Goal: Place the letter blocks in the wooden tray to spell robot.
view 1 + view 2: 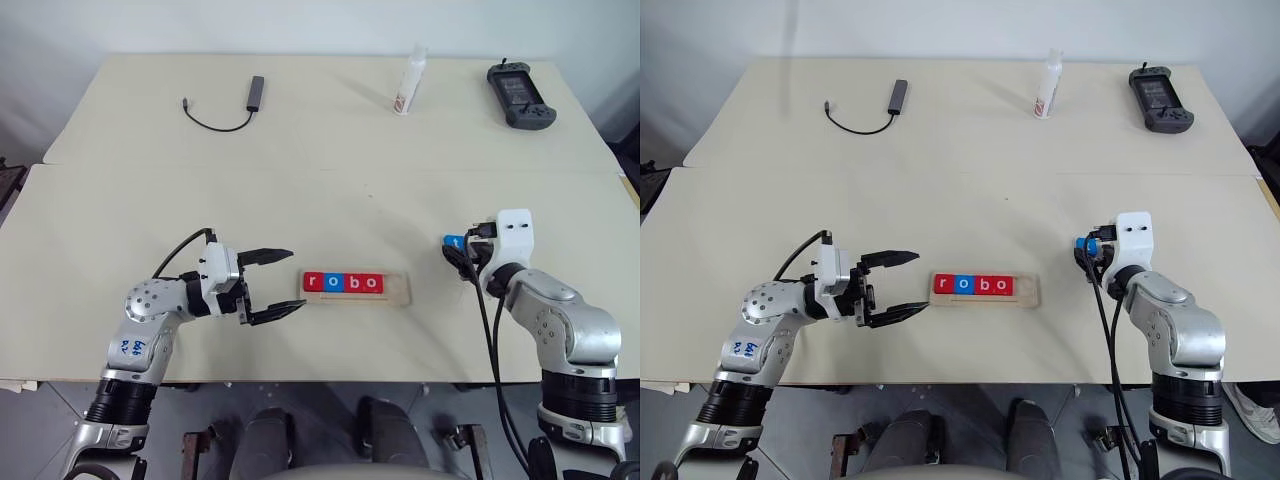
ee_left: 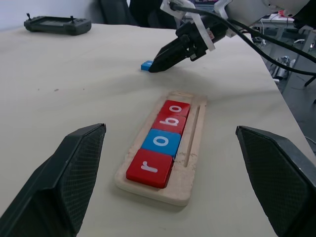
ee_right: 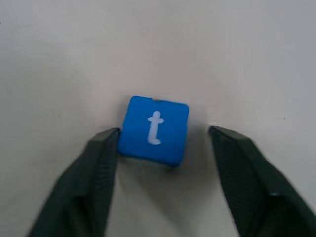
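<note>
Note, operator: your right gripper straddles the blue t block, jaws parted, one finger touching, right of the wooden tray holding r-o-b-o. Uneven closing may skid the block. Left gripper gapes empty.

Two pale tables abut before a white wall.
</note>
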Robot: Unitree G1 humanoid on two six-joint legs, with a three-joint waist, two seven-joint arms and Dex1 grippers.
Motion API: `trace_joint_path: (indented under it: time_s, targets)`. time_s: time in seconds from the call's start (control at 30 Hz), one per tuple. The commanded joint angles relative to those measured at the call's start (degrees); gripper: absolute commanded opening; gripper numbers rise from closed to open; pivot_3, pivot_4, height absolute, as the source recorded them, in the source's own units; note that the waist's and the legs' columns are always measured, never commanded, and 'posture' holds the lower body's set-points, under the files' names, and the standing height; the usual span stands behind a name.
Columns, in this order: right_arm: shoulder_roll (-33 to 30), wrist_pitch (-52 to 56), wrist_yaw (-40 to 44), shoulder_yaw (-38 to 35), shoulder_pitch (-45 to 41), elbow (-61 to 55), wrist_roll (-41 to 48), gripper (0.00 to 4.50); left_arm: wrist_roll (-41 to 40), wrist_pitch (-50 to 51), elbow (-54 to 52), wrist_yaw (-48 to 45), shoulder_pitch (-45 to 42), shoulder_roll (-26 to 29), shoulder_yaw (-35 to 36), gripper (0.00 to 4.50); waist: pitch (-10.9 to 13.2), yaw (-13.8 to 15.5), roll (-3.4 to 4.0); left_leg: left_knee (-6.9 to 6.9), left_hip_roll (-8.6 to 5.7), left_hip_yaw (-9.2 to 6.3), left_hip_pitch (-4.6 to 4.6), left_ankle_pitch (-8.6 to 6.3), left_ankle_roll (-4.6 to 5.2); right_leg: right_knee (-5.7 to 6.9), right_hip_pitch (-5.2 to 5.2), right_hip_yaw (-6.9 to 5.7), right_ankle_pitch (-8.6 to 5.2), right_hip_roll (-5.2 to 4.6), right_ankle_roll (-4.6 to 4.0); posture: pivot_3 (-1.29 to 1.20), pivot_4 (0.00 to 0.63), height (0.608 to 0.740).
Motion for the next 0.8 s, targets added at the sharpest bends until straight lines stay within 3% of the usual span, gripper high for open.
trace_joint_path:
  time_s: [0.03,0.07,0.4,0.57,0.8]
  targets:
    - [0.1,0.1,0.2,-0.2,0.3,-2.0,0.3,1.63,-0.3,-0.5,-1.7,0.1,0.4,-0.2,0.1,4.50,0.0,0.0,0.00,0.00,0.00,0.00,0.00,0.00,0.00,0.00,0.00,0.00,0.00,0.00,0.00,0.00,0.150,0.740]
    - [-0.2,0.3,0.4,-0.4,0.4,-2.3,0.2,1.45,-0.2,-0.6,-1.5,0.0,0.2,-0.3,0.0,4.50,0.0,0.0,0.00,0.00,0.00,0.00,0.00,0.00,0.00,0.00,0.00,0.00,0.00,0.00,0.00,0.00,0.150,0.740]
    - [-0.8,9.8,-1.0,-7.7,6.6,-17.8,4.2,1.46,-0.4,-0.4,0.5,-1.9,-1.5,-1.1,-0.8,4.50,0.0,0.2,0.00,-0.02,-0.01,-0.02,-0.10,-0.01,0.02,-0.06,-0.06,-0.01,0.00,0.00,0.00,0.00,0.150,0.740]
    - [2.8,16.5,-3.0,-9.4,14.0,-30.4,6.2,1.46,-0.6,0.2,1.9,-3.5,-3.0,-1.4,-1.4,4.50,0.0,0.2,0.00,-0.05,0.00,-0.07,-0.10,-0.01,0.01,-0.08,-0.07,-0.04,0.00,0.01,0.00,0.00,0.150,0.740]
    - [10.0,17.9,-7.1,-6.4,17.8,-33.3,4.8,1.46,-1.0,0.1,2.1,-5.7,-3.8,-1.7,-1.9,4.50,0.0,0.1,0.01,-0.03,-0.01,-0.07,-0.15,-0.02,0.02,-0.08,-0.11,-0.02,0.00,0.01,0.00,0.00,0.150,0.740]
